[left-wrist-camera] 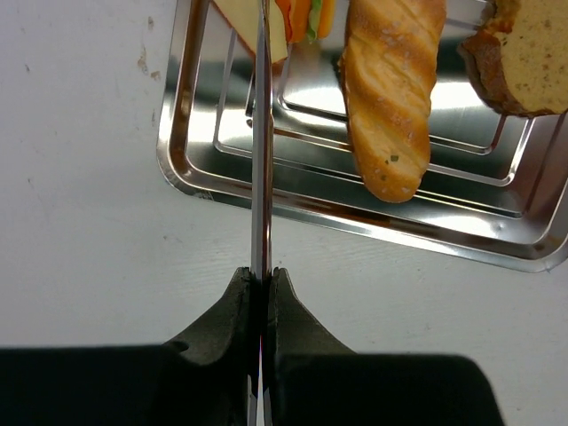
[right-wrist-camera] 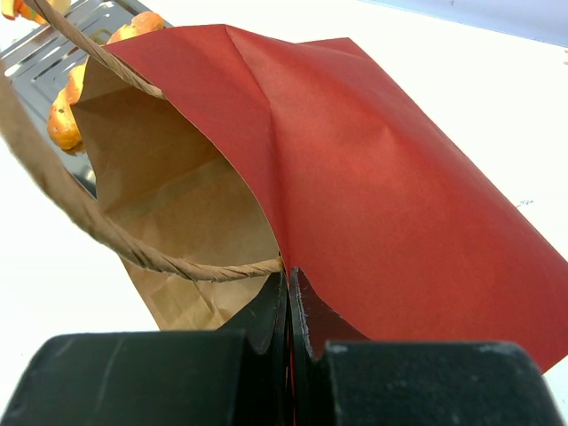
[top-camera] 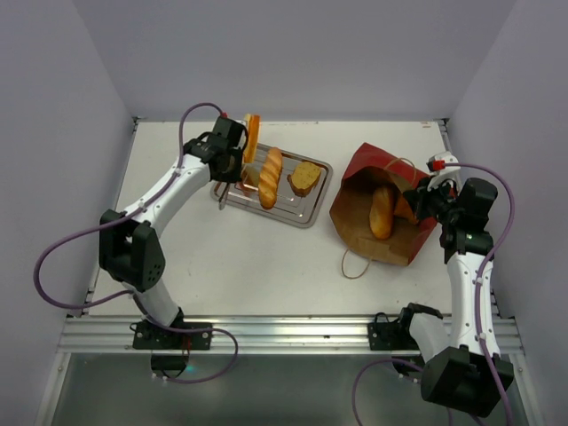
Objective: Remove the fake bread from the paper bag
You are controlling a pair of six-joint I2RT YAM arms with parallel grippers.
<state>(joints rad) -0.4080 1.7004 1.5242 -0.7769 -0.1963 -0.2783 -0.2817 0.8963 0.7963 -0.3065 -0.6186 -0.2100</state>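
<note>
Nearest the right wrist camera, the right end effector (right-wrist-camera: pixel 288 297) is clenched on the rim of the paper bag (right-wrist-camera: pixel 399 195). Its black fingers pinch the red sheet just beside the spot where a twine handle (right-wrist-camera: pixel 177 264) meets the rim. The bag sits slumped on the table (top-camera: pixel 266 266) at 3 o'clock from the tray (left-wrist-camera: pixel 204 177), and its mouth gapes enough that the overhead view looks inside. It is matte red outside and tan inside, creased and limp. Paper like this is probably light and quick to slide or crumple, so pinning the rim looks a sound way to steady it.

One long loaf (top-camera: pixel 382 213) lies inside the bag, running roughly from 12 to 6 o'clock. It is glossy, golden and smooth. It looks rigid and is likely hollow, light and slippery, so a hold across its narrow middle should be safer than one on a rounded end.

The left end effector (left-wrist-camera: pixel 260 280) grasps a thin flat metal tool (left-wrist-camera: pixel 261 133) above the tray's 9 o'clock end. The wrist view shows the tool only edge-on, and the fingers are closed tight on it.

The tray is mirror-bright steel pressed into stepped rectangles. On it rest a scored baguette (left-wrist-camera: pixel 390 89) and, at 3 o'clock from that, a cut piece (left-wrist-camera: pixel 524 62) with brown crust and speckled crumb.
</note>
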